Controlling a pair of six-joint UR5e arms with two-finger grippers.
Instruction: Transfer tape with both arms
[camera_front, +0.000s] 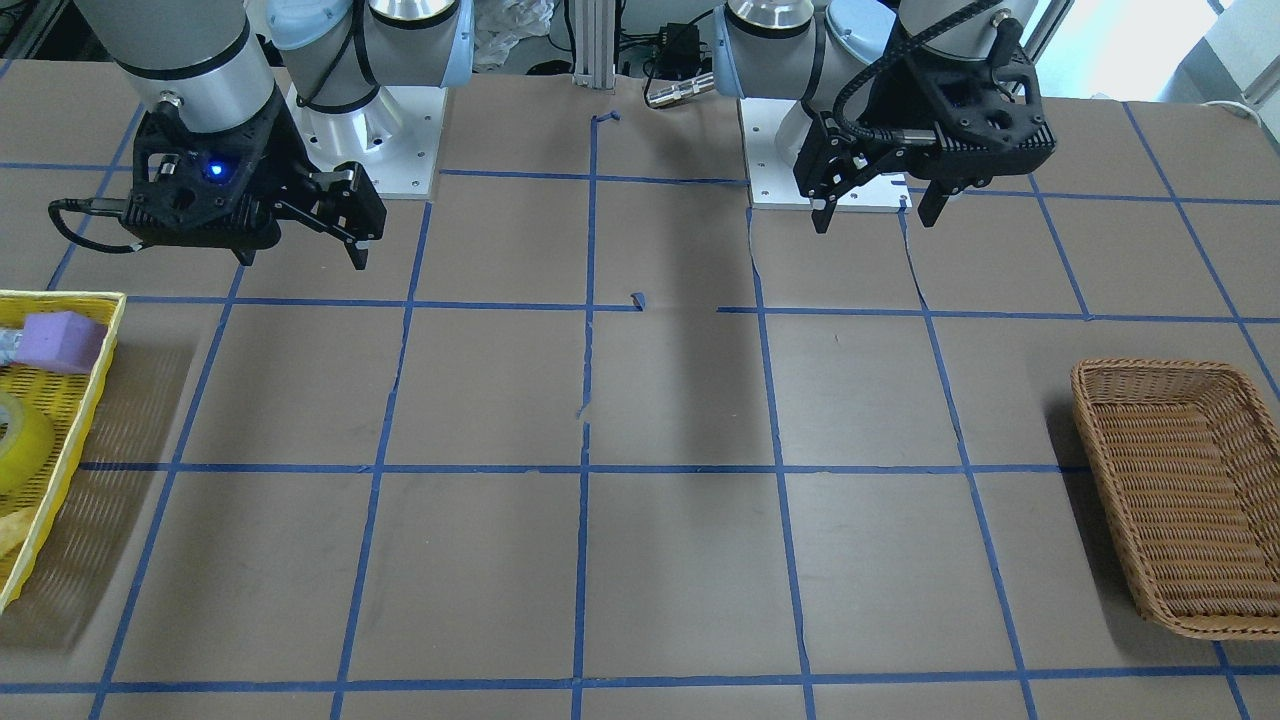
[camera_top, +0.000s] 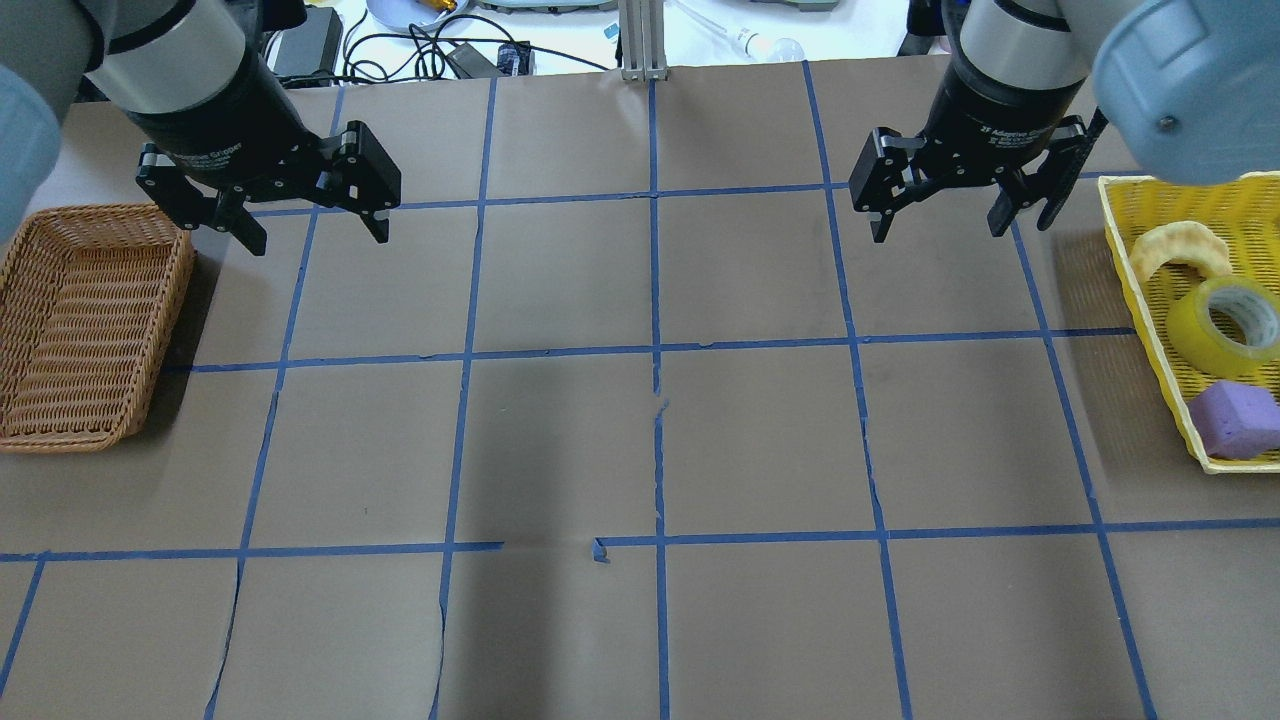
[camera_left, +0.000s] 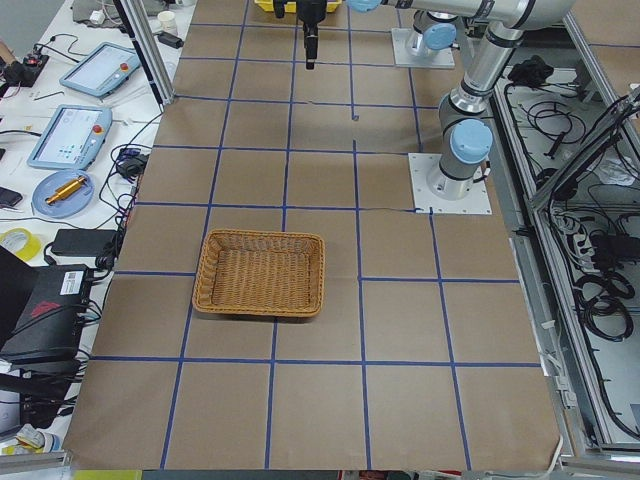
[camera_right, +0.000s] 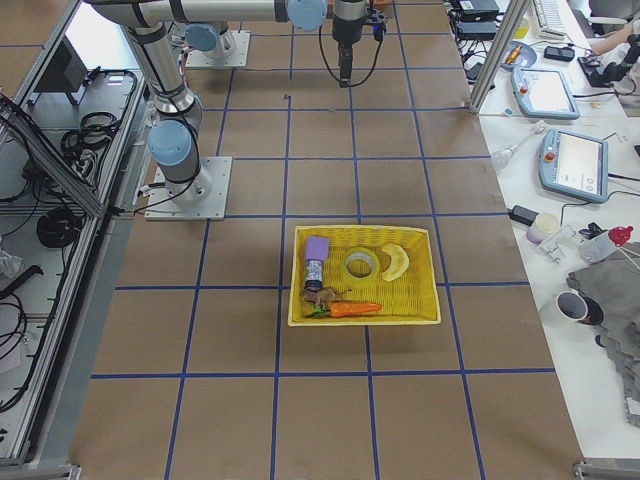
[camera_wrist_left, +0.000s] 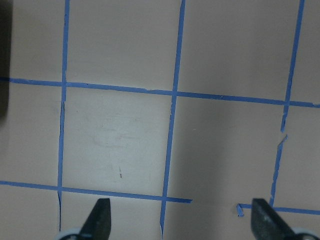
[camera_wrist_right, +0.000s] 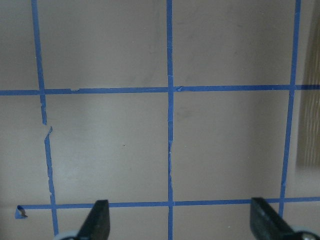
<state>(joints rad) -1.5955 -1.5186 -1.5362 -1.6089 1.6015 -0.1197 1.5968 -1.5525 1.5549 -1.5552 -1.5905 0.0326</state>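
Black two-finger left gripper (camera_top: 318, 238) hangs above the brown paper-covered table (camera_top: 560, 450), jaws spread wide, nothing between them; black two-finger right gripper (camera_top: 938, 232) hangs likewise, jaws wide apart, holding nothing. Wide roll of translucent yellow tape (camera_top: 1195, 335) lies in the yellow mesh basket (camera_top: 1148, 310) at the table's end on the robot's right, between a pale curved piece (camera_top: 1180, 235) and a purple foam block (camera_top: 1237, 420), apart from both grippers. Brown woven wicker basket (camera_top: 165, 330) sits at the opposite end, near the left gripper.
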